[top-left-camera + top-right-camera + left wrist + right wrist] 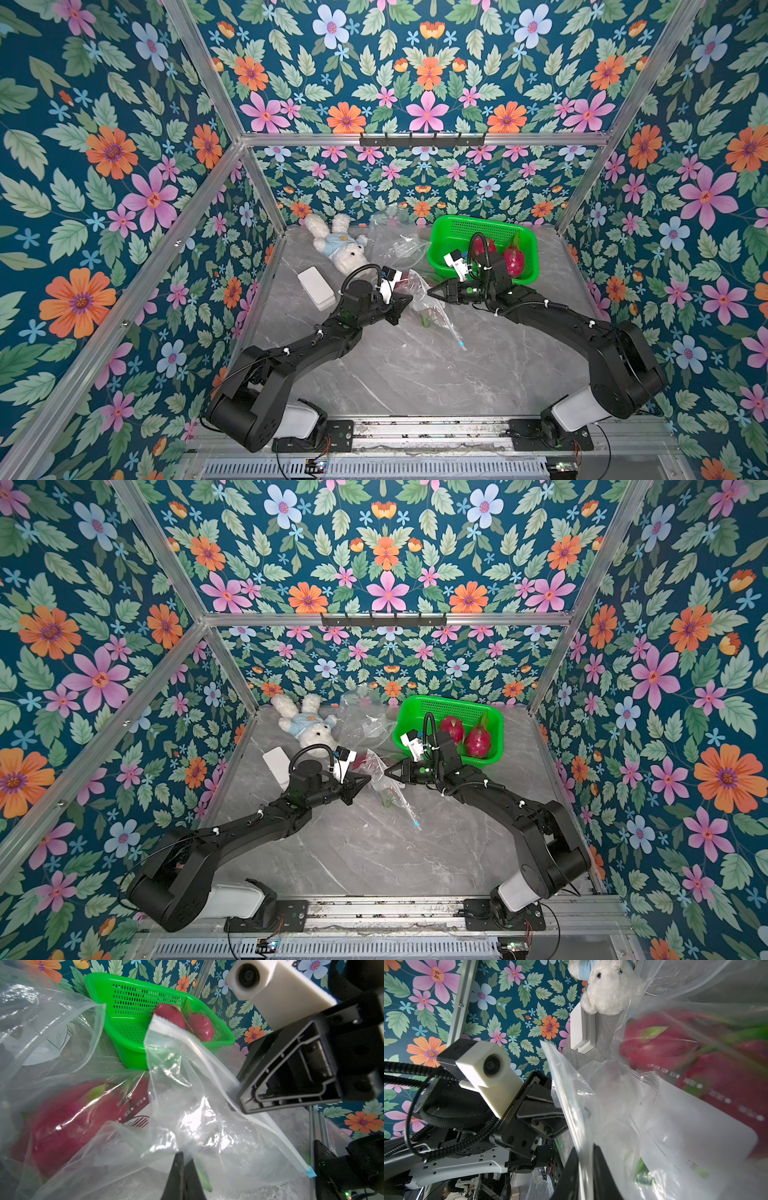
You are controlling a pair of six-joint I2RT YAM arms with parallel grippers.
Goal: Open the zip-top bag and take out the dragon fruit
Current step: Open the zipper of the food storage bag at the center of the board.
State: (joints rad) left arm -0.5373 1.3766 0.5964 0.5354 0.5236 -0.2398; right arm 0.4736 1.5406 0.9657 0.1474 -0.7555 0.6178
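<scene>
Your left jaws were shut on loose film of the bag (197, 1105). Your right jaws, facing them, looked clamped on its zip strip (207, 1057). One dragon fruit (62, 1126) lay under film just beside the left jaws; whether inside that bag, I could not tell. Two more sat in the basket (457, 228) behind the right jaws. Had you pulled apart, the slick film could have slipped or torn, or the whole bag dragged along still zipped.
</scene>
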